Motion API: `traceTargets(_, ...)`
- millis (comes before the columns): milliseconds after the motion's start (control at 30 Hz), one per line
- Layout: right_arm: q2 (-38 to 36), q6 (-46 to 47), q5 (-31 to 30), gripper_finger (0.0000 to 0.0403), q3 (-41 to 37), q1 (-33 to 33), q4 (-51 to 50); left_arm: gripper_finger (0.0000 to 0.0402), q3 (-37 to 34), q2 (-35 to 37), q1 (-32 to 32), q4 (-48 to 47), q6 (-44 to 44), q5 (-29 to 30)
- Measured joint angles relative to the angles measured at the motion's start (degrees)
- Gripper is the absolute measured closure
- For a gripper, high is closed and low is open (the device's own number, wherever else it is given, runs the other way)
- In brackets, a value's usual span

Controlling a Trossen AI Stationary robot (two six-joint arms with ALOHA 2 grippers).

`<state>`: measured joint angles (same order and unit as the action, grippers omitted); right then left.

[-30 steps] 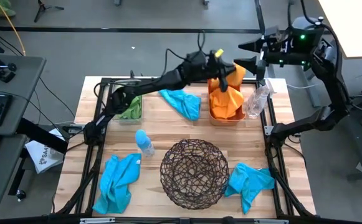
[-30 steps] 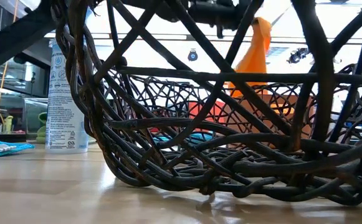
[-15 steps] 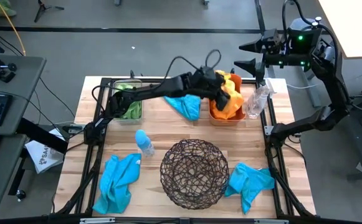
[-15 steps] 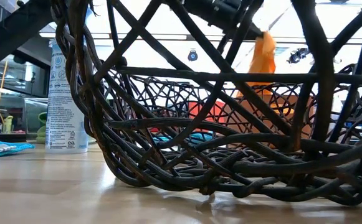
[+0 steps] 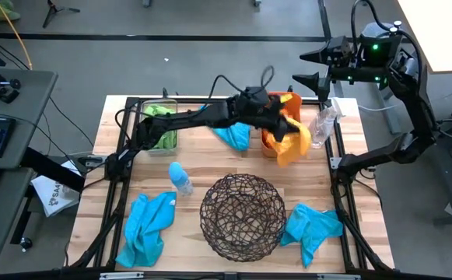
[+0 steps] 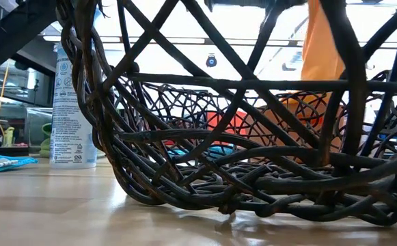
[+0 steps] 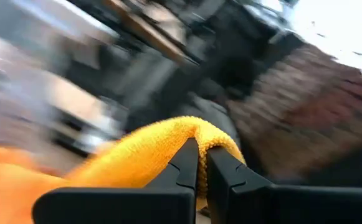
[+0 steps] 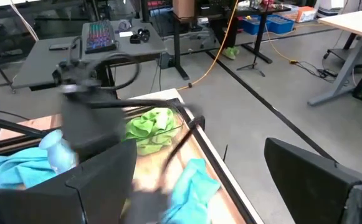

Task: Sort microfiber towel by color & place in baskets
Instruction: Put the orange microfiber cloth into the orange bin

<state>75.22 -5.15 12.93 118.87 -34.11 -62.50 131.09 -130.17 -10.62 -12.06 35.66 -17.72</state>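
Note:
My left gripper (image 5: 282, 128) is shut on an orange towel (image 5: 294, 145) over the near end of the salmon-orange basket (image 5: 291, 100). The towel hangs past the basket's near right corner. It also shows in the low view as an orange towel (image 6: 321, 55) behind the wire. A green towel (image 5: 160, 132) lies in the clear bin (image 5: 149, 107). Turquoise towels lie flat on the table: one (image 5: 232, 132) beside the orange basket, one (image 5: 148, 225) near left, one (image 5: 313, 224) near right. My right gripper (image 5: 313, 67) is open, raised beyond the far right corner. My left gripper pinches a raised fold of the orange towel (image 7: 196, 132) between its two fingers (image 7: 184, 165). The cloth wraps over both fingertips. The towel is lifted and hangs slack below the gripper; whether its lower end touches the basket, I cannot tell.
The round dark wire basket (image 5: 241, 216) stands at the near middle of the table and fills the low view. A blue-capped clear bottle (image 5: 180, 179) stands upright to its left. A crumpled clear plastic object (image 5: 320, 127) sits right of the orange basket.
My left gripper has moved from over the far end of the orange basket toward the table's near edge and downward, staying shut on the orange towel. The towel has swung with it and now hangs over the basket's near right corner.

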Motion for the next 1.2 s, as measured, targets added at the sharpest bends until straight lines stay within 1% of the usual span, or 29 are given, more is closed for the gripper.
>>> traceTargets(133, 0.0, 0.1, 0.0, 0.0055, 0.0, 0.0, 0.0, 0.0401, 0.0, 0.0, -3.9, -0.5, -5.2, 11.1)
traceTargets(200, 0.0, 0.1, 0.0, 0.0055, 0.0, 0.0, 0.0, 0.0401, 0.0, 0.0, -6.1, -0.3, -6.4, 15.7)
traceTargets(267, 0.0, 0.1, 0.0, 0.0055, 0.0, 0.0, -0.4, 0.0401, 0.0, 0.0, -8.2, -0.2, -7.2, 19.2)
traceTargets(333, 0.0, 0.1, 0.0, 0.0055, 0.0, 0.0, -1.5, 0.0401, 0.0, -0.4, -10.0, 0.0, -7.4, 21.1)
traceTargets(467, 0.0, 0.1, -0.2, 0.0055, 0.0, 0.0, -2.2, 0.0401, 0.1, -2.4, -11.8, 1.5, -7.2, 20.5)
traceTargets(567, 0.0, 0.1, -0.7, 0.0055, 0.0, 0.0, -2.2, 0.0401, 0.1, -5.8, -10.5, 5.8, -7.3, 17.4)
traceTargets(667, 0.0, 0.2, -0.9, 0.0055, 0.0, 0.0, -2.3, 0.0401, 0.0, -9.5, -8.6, 9.5, -5.9, 12.8)
traceTargets(767, 0.0, 0.4, -1.0, 0.0055, 0.0, 0.0, -2.6, 0.0401, 0.0, -12.3, -6.9, 7.9, -4.3, 9.4)
traceTargets(900, 0.0, 1.7, -1.7, 0.0055, -0.1, 0.0, -3.1, 0.0394, -0.1, -13.8, -5.2, 3.3, -3.4, 9.2)
traceTargets(1033, 0.0, 1.7, -3.9, 0.0055, -0.1, 0.0, -4.1, 0.0366, -0.1, -13.3, -5.5, -1.9, -7.3, 9.4)
traceTargets(1200, 0.0, 2.1, -3.9, 0.0055, -0.1, 0.0, -4.6, 0.0305, -0.1, -9.7, -7.5, -6.5, -10.9, 9.4)
